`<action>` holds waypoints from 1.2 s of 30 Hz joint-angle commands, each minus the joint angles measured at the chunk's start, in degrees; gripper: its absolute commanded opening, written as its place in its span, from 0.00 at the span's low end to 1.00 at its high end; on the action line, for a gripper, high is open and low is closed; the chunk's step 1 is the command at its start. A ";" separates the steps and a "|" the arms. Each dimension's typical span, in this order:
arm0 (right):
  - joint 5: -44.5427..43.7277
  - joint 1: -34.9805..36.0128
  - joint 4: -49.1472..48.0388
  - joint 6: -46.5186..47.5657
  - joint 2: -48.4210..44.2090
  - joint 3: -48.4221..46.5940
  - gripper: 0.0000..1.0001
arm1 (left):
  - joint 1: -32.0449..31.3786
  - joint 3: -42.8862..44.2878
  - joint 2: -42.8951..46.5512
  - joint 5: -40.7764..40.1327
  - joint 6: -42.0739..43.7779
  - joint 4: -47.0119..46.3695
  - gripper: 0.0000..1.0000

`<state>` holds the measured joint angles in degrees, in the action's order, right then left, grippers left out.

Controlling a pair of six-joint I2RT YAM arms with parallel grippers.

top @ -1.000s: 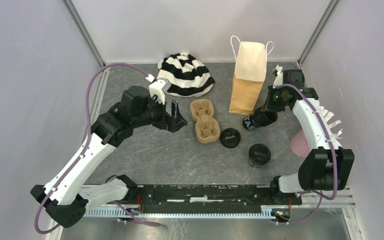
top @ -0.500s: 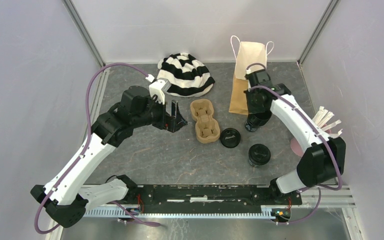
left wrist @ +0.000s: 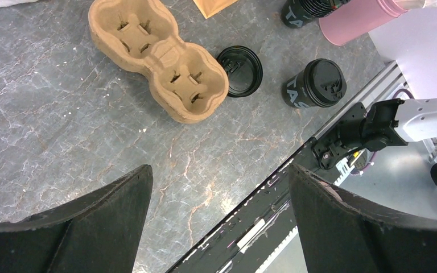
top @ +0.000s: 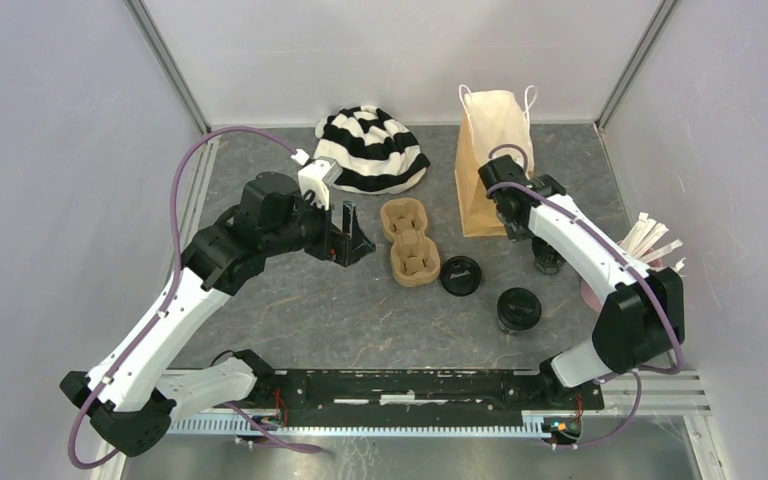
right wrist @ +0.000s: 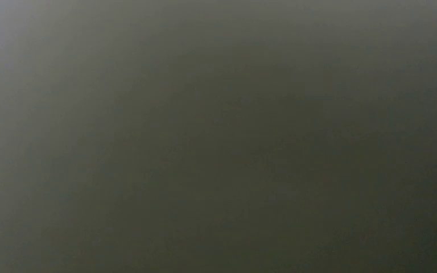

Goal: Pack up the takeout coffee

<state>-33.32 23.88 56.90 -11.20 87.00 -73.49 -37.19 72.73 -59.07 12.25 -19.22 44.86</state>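
Both are small and black. The lidded cup stands near the front, and the lidless cup is beside the pink cup, with the right gripper pinched on its rim. The left gripper gapes wide, holding nothing.

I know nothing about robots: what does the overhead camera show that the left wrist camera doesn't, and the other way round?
Only overhead: the whole striped beanie, the whole brown paper bag standing upright, and the left arm itself. Only the left wrist: white lettering on the side of the lidded black cup, and the left gripper up close, its fingers spread wide. Both: the cardboard two-cup carrier, the loose black lid, that lidded cup, the pink cup and a second black cup, partly hidden.
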 commanded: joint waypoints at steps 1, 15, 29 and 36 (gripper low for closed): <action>0.76 -3.11 -2.09 1.33 -4.50 3.70 0.02 | 0.19 0.49 1.24 1.46 0.67 -1.97 0.94; 22.60 -15.74 -11.93 4.95 -12.25 9.29 0.34 | -0.43 0.51 0.72 1.10 0.82 -1.75 0.94; 27.40 -19.38 -4.90 7.07 -12.17 0.48 0.56 | -0.43 0.13 0.22 1.19 0.85 -2.01 0.94; 33.04 -19.36 -2.35 13.33 -12.96 -5.59 0.60 | -0.43 -0.15 -0.03 1.80 0.32 -2.72 0.94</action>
<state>-3.79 4.49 52.47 -2.09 75.13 -75.44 -37.36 72.69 -58.89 12.62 -19.22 44.82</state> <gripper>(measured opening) 0.593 0.943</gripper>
